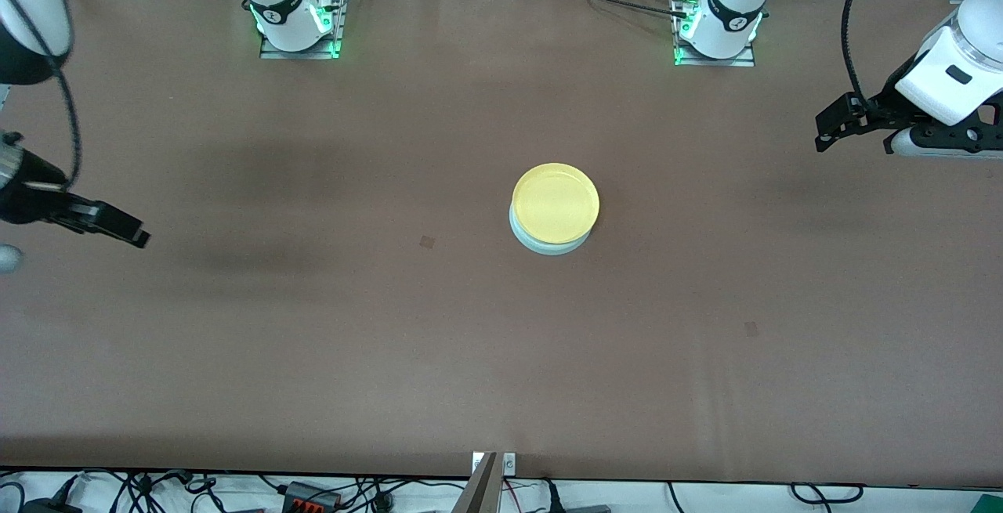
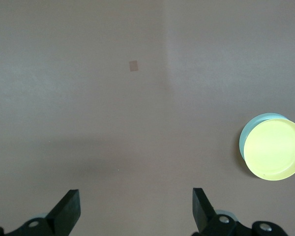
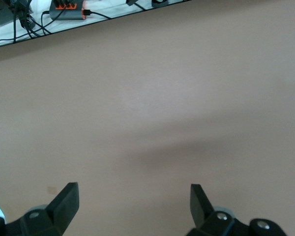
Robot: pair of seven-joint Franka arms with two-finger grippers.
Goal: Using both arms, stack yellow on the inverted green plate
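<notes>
I see yellow [image 1: 555, 203] lying flat, rim up, on the green plate [image 1: 548, 245]; left gripper [image 2: 135, 210] and right gripper [image 3: 133, 206] both spread apart over bare table [image 1: 313, 325].

The yellow plate [image 1: 555, 202] on the green plate [image 1: 548, 243] is the only obstacle mid-table [image 1: 313, 341]. Bare surface rings it. The left gripper [image 1: 831, 128] and right gripper [image 1: 129, 233], fingers spread, seem to hang over the table ends, well apart from the stack.

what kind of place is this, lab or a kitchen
Most likely a robotics lab: two arm bases bolted to a brown-covered table, loose cables along its edge, and only a yellow plate stacked on a green plate.
</notes>
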